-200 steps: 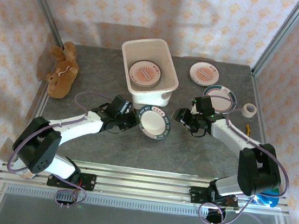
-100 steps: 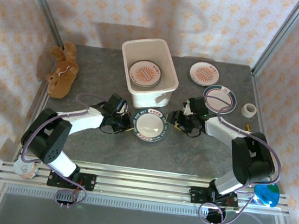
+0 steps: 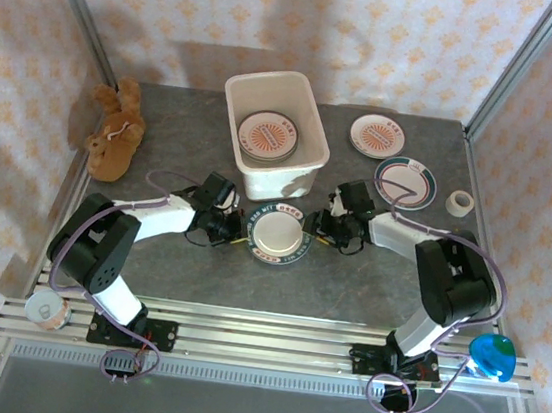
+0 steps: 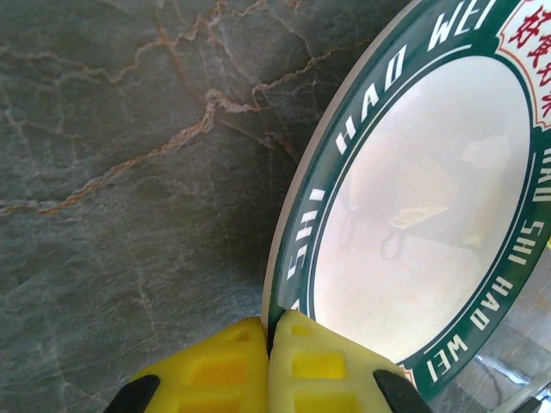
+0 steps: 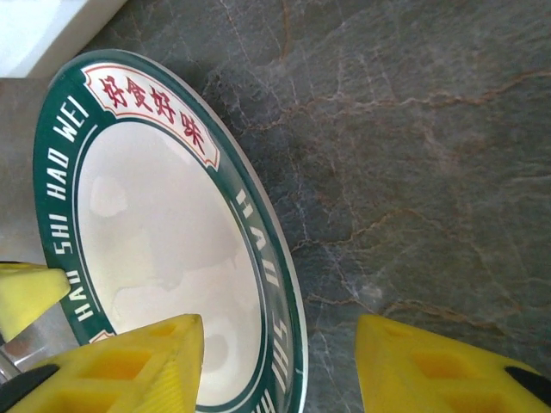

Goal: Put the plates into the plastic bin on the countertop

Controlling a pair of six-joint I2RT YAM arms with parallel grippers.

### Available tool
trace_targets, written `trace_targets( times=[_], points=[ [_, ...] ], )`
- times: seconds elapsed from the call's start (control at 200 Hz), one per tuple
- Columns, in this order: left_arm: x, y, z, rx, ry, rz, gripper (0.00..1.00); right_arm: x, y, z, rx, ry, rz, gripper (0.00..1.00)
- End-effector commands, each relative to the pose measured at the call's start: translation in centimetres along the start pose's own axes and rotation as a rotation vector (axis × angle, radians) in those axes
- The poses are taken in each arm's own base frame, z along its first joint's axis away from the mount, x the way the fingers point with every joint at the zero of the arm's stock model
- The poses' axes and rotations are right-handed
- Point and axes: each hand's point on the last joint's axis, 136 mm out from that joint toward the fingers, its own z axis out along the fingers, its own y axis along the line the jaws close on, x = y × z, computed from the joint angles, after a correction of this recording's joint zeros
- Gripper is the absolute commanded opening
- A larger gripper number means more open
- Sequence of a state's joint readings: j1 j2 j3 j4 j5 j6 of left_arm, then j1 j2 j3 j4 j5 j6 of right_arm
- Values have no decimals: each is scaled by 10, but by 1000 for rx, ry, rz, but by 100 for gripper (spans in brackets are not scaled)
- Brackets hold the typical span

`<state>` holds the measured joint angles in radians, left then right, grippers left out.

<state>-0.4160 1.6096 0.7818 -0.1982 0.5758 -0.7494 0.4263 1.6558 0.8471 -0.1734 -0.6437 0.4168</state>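
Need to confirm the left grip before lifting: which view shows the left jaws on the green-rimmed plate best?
Left wrist: the jaws pinch the plate's rim close up. The top view shows it small, between both arms; the right wrist shows its opposite edge.

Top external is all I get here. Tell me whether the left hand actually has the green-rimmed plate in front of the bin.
Observer: In the left wrist view the left hand is shut on the green-rimmed plate, with the rim pinched between its yellow fingers.
Operator: Now report the other arm.
Observer: In the right wrist view the right hand is open. One finger is over the plate and the other over the countertop, with the rim between them.
Operator: Read me the rim.
Observer: White letters spell HAO WEI on the green band, beside red characters in a cream panel.
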Motion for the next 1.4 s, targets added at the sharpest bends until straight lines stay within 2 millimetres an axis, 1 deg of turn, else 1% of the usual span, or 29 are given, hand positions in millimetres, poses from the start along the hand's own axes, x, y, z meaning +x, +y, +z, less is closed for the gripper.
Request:
trace_targets(
  times=[0.0, 0.125, 0.285, 0.39, 0.42, 0.51, 0.535, 0.601, 0.626, 0.651, 0.716, 0.786, 0.831, 0.951, 0.971, 1.036, 1.116, 1.226, 1.276, 1.296, 1.316, 1.391],
  points=[
    [16, 24, 6, -82, 78, -15, 0, -10, 10, 5, -18, -25, -43, 48],
    [16, 24, 6, -74, 75, -14, 0, -10, 12, 13, -47, -23, -37, 45],
    [20, 31, 10, -94, 97, -18, 0, -10, 15, 20, -67, -13, -28, 41],
    [19, 29, 10, -90, 98, -15, 0, -12, 21, 18, -87, -24, -36, 34],
    [19, 29, 10, -88, 98, -15, 0, -12, 24, 17, -99, -29, -41, 30],
    [18, 25, 7, -80, 86, -6, 0, -13, 33, 10, -128, -53, -49, 24],
    [17, 25, 5, -79, 83, -4, 0, -14, 36, 7, -137, -62, -54, 21],
    [16, 24, 3, -81, 77, 5, 0, -15, 42, 1, -149, -74, -64, 16],
    [16, 23, 2, -81, 77, 8, 0, -15, 44, -1, -156, -76, -69, 11],
    [15, 22, 2, -79, 75, 11, 0, -16, 45, -3, -159, -77, -72, 9],
    [13, 18, -1, -73, 71, 16, 0, -16, 50, -8, -167, -81, -82, 6],
    [10, 9, -9, -54, 50, 32, 0, -14, 51, -14, -158, -80, -88, 3],
    [6, 4, -16, -51, 28, 43, 0, -13, 54, -22, -158, -86, -99, 0],
    [-1, -8, -41, -46, -39, 81, 0, -7, 57, -43, -135, -99, -123, 0],
    [-2, -10, -45, -44, -50, 86, 2, -6, 56, -47, -126, -99, -123, 0],
    [-5, -17, -60, -35, -88, 98, 12, -1, 59, -60, -121, -94, -129, 0],
    [-10, -25, -78, -29, -146, 109, 27, 0, 61, -80, -122, -110, -112, 0],
    [-20, -46, -105, 25, -245, 141, 37, -9, 70, -121, -185, -183, -67, 0],
    [-25, -57, -119, 52, -294, 162, 41, -14, 78, -142, -219, -223, -62, 0],
    [-28, -61, -126, 62, -318, 171, 42, -17, 78, -146, -220, -228, -55, 0],
    [-30, -65, -131, 72, -337, 178, 43, -17, 85, -160, -239, -253, -69, 0],
    [-39, -78, -150, 95, -404, 207, 44, -20, 102, -185, -286, -268, -104, 0]
  ],
)
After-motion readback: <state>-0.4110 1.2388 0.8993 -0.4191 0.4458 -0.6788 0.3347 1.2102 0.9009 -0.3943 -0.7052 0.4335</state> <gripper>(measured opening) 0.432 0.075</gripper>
